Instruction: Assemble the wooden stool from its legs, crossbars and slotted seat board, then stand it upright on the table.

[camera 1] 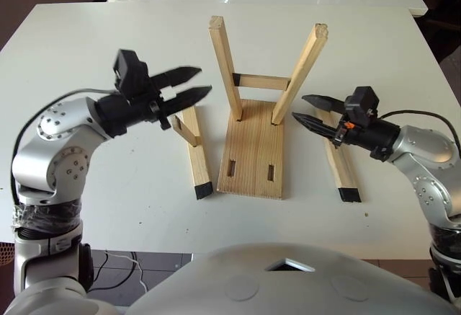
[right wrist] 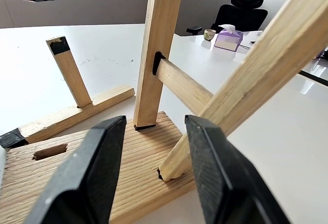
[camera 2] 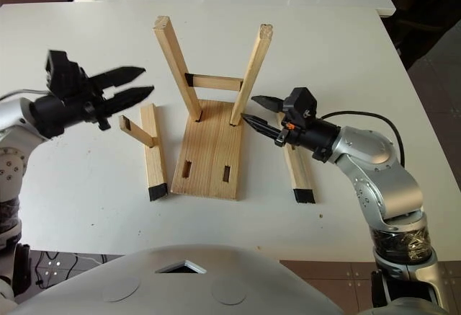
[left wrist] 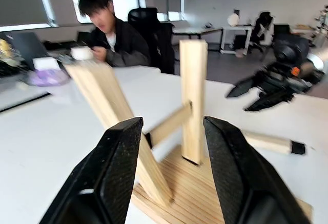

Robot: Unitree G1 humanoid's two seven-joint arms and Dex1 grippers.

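Risks first. Seat board lies flat on the table. Left upright leg and right upright leg are plugged into its far slots, with a crossbar between them. The two legs splay apart toward the top, so I judge the fit loose. A knock from either pincer could tip the pair out or skid the board. My right pincer sits just beside the right upright leg, so that's the likeliest bump.

The near slots are empty. The left loose leg lies beside the board with a short crossbar stub sticking up. The right loose leg lies flat on the other side, partly under my right pincer. Two more risks:
- Seating these slightly off-angle could jam a tenon or lever the board up.
- Picking a leg off the flat could scrape my fingertips on the table.

Pose:
- **Left arm:** elbow bent, forearm raised. My left pincer hovers above the far end of the left loose leg, aimed at the left upright leg. Fingers are wide apart and hold nothing.
- **Right arm:** low, forearm angled inward across the right loose leg. Fingers are spread and empty.
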